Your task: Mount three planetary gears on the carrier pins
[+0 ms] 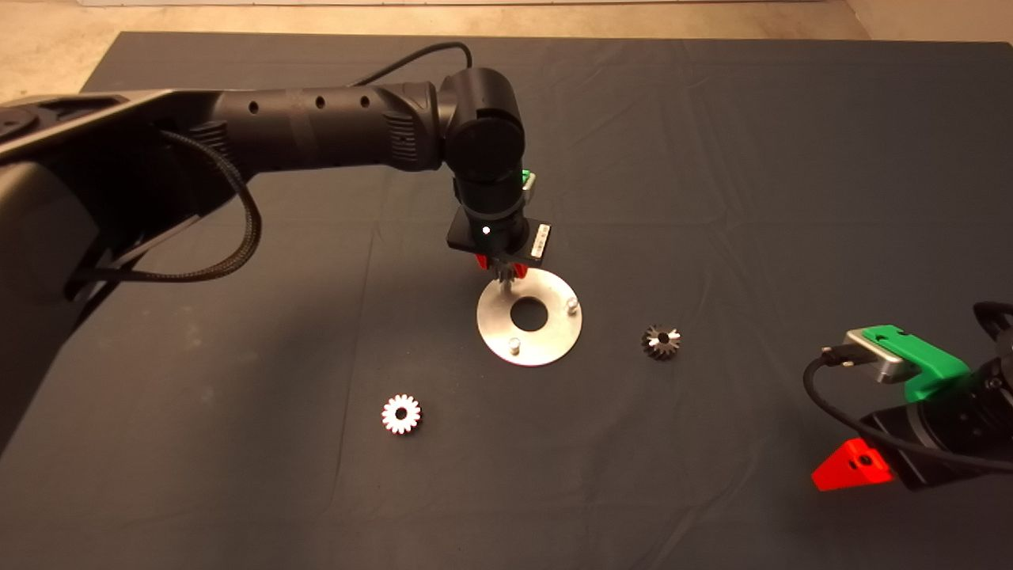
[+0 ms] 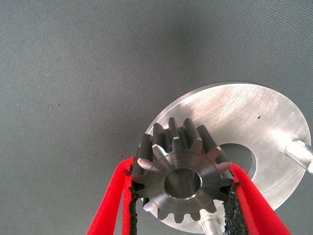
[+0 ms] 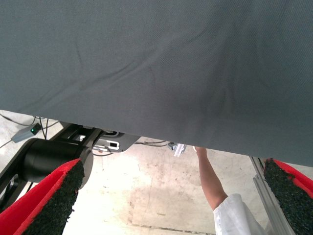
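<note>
My left gripper (image 1: 504, 271) hangs over the far left edge of the round silver disc (image 1: 546, 348) and is shut on one planetary gear (image 2: 181, 178), held flat between the red fingers (image 2: 110, 205). Two carrier pins (image 1: 571, 305) (image 1: 514, 345) stand bare on the disc; the left wrist view shows them as studs (image 2: 298, 152) (image 2: 212, 227) past the held gear. The gripper hides the disc's surface under it. A second gear (image 1: 401, 414) lies on the mat to the disc's front left. A third, darker gear (image 1: 661, 342) lies to its right. My right gripper (image 1: 870, 463) waits open at the lower right edge.
The dark mat (image 1: 712, 158) has a few creases. In the right wrist view, the floor beyond the mat's edge (image 3: 146, 132) shows a person's arm (image 3: 210, 181) and some equipment.
</note>
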